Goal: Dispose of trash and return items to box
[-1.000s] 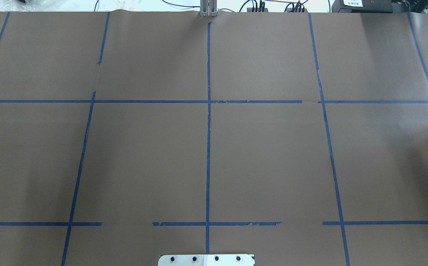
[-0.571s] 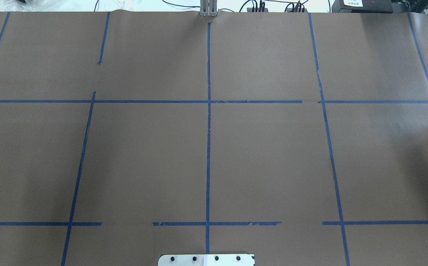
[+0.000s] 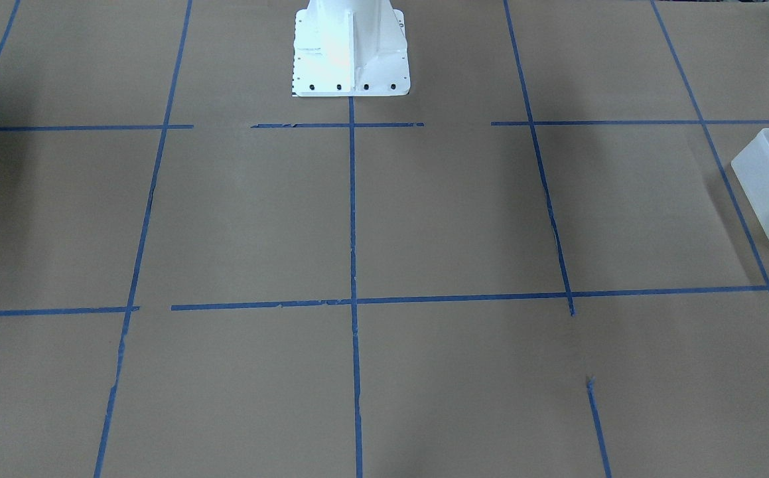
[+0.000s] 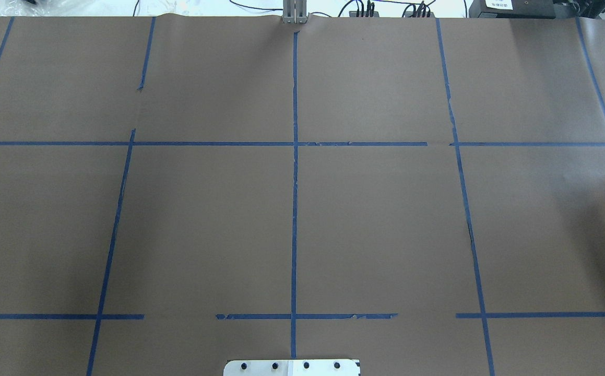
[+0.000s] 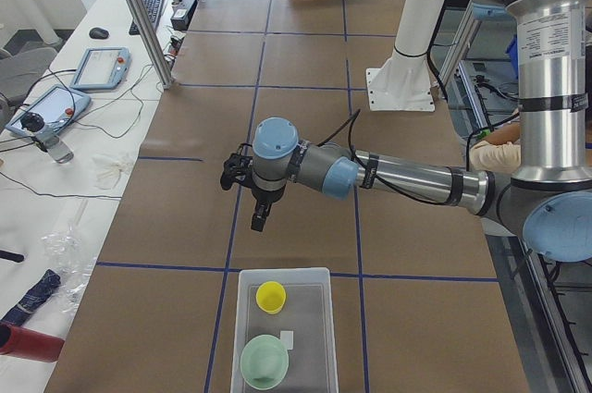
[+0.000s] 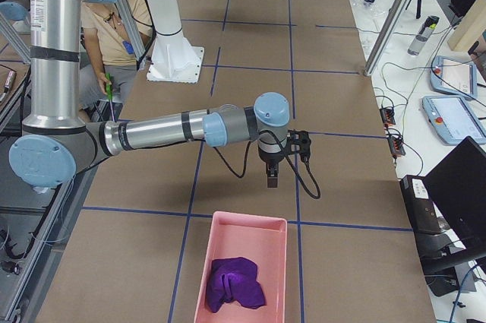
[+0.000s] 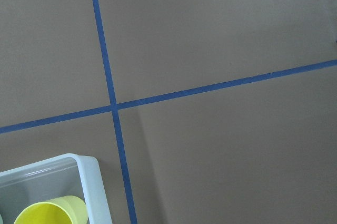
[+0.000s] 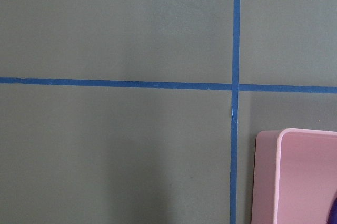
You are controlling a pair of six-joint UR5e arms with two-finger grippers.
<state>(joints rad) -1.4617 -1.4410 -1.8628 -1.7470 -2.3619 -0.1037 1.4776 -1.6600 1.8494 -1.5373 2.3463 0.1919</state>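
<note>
Both items, cup and bowl, sit in the box, so the job looks finished. The left fingers and right fingers, hovering over the tabletop, are apart. Next call: simply park.

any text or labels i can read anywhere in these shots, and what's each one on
No text here can be read.
White label on the black device past the table's far edge: too blurred to read.
Sticker on the left arm's silver tube: too small to read.
Pendant screen on the side desk: too small to read.
The box, cup and bowl show no print.
</note>
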